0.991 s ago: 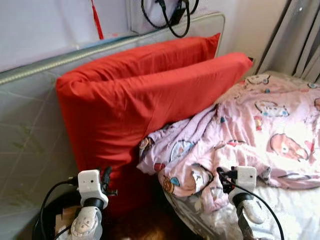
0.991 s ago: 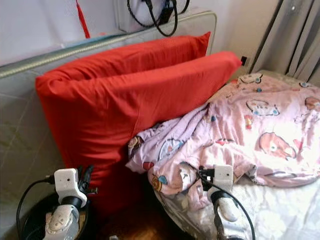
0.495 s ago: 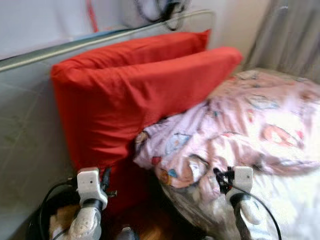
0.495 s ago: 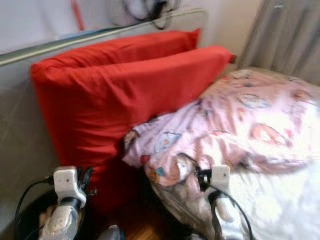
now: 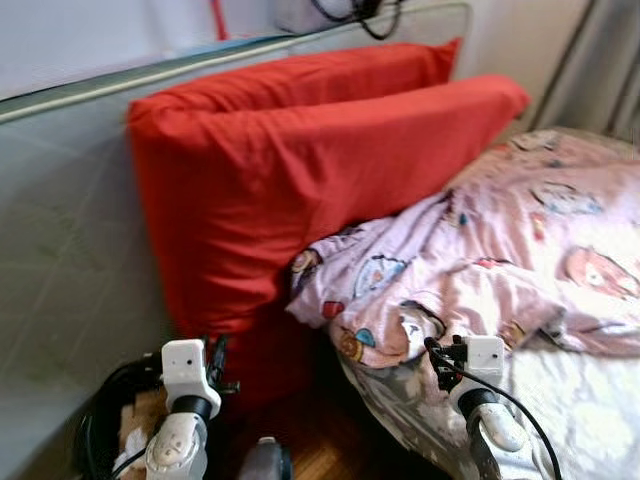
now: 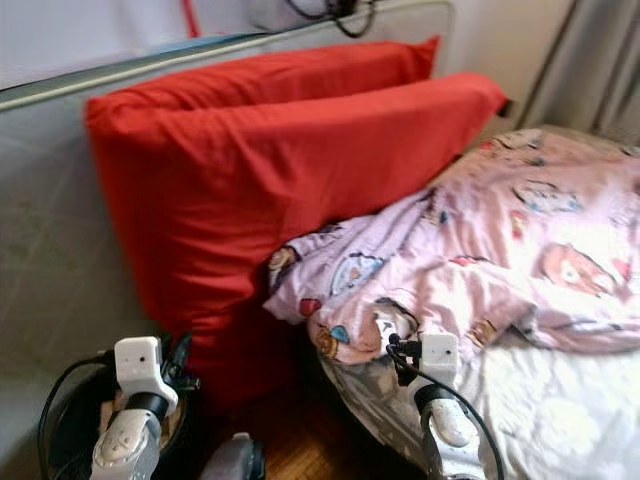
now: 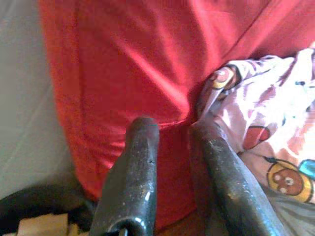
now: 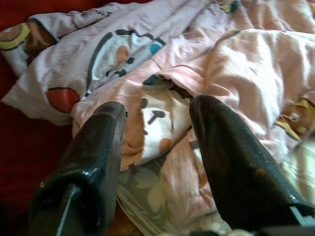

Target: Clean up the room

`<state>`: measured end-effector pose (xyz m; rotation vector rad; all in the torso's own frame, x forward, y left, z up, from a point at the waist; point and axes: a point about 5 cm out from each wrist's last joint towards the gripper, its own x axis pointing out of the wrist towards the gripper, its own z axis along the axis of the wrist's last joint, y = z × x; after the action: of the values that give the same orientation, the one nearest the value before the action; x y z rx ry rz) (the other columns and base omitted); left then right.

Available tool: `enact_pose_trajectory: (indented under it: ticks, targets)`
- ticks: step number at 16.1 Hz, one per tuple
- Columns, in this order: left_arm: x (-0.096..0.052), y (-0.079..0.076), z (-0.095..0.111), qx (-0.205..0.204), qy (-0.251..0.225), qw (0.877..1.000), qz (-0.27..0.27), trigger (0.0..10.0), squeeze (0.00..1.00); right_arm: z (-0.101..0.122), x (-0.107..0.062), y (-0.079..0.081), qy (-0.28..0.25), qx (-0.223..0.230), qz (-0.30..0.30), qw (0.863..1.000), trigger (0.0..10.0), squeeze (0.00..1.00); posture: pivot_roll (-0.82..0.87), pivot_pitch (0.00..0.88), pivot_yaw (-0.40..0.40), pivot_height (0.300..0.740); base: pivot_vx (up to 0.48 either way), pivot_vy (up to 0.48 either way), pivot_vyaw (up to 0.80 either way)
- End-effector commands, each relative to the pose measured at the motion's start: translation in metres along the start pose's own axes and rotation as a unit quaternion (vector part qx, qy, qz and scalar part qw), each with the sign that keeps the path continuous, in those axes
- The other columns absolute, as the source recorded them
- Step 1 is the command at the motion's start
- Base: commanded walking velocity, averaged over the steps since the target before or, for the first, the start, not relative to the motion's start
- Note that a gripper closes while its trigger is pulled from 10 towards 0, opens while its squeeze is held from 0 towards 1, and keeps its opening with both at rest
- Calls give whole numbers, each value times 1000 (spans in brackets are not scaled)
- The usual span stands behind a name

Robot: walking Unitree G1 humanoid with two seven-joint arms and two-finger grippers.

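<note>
Shifted closer beside red pillows [image 5: 300, 170]; both grippers, left [image 7: 170, 147] and right [image 8: 157, 128], spread empty, next reaching pink blanket [image 5: 520, 260].

Silver arms carry white wrist blocks, looping black cables and scuffed, glossy black fingers [image 7: 133, 182].

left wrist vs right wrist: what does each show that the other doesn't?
Left wrist: the grey upright mattress beside the pillow, and a black bin low down with cardboard in it, seen past the open left gripper.
Right wrist: grey patterned sheet under the blanket's edge, between the open right gripper's fingers.
Both: the red pillow and the pink cartoon blanket.
</note>
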<state>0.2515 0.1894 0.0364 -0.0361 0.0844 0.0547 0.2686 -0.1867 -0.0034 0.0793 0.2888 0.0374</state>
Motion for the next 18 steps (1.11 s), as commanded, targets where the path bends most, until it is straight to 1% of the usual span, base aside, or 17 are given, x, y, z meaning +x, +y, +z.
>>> enact_pose_trajectory:
  ticks: [1, 2, 4, 6, 8, 9, 14, 16, 17, 18]
  targets:
    - [0, 1, 0, -3, 3, 1000, 0, 10000, 0, 1, 1, 0, -1, 1, -1, 1000, 10000, 0, 44, 0, 8, 656, 0, 0, 0]
    - [0, 1, 0, -2, 3, 1000, -1, 10000, 0, 1, 0, 0, 0, 1, -2, 1000, 10000, 0, 44, 0, 8, 656, 0, 0, 0]
    - [0, 1, 0, -1, 4, 1000, -2, 10000, 0, -2, -1, -3, 10, -14, -7, 1000, 10000, 0, 44, 0, 10, 656, 0, 0, 0]
    - [0, 1, 0, 0, 4, 1000, -3, 10000, 0, -4, -1, -5, 19, -14, -9, 1000, 10000, 0, 43, 0, 12, 652, 0, 0, 0]
    - [0, 1, 1, 0, 4, 1000, -5, 10000, 0, -2, -1, -6, 12, -11, -12, 1000, 10000, 0, 41, 0, 15, 638, 0, 0, 0]
    - [1, 0, 1, 0, 3, 1000, -6, 10000, 0, -1, -1, -7, 7, -6, -13, 1000, 10000, 0, 42, 0, 15, 638, 0, 0, 0]
    - [2, -1, 2, 0, 1, 1000, -8, 10000, 0, 0, 2, -2, 7, -4, -9, 1000, 10000, 0, 43, 0, 16, 638, 0, 0, 0]
    - [1, 1, 3, 1, 1, 1000, -7, 10000, 0, -2, 2, -1, 20, -7, -10, 1000, 10000, 0, 49, 0, 15, 638, 0, 0, 0]
    - [1, 2, 3, 2, 1, 1000, -6, 10000, 0, -3, 2, -1, 20, -6, -12, 1000, 10000, 0, 48, 0, 16, 623, 0, 0, 0]
    - [1, 2, 3, 2, 1, 1000, -5, 10000, 0, -2, 1, -2, 9, -2, -10, 1000, 10000, 0, 48, 0, 16, 623, 0, 0, 0]
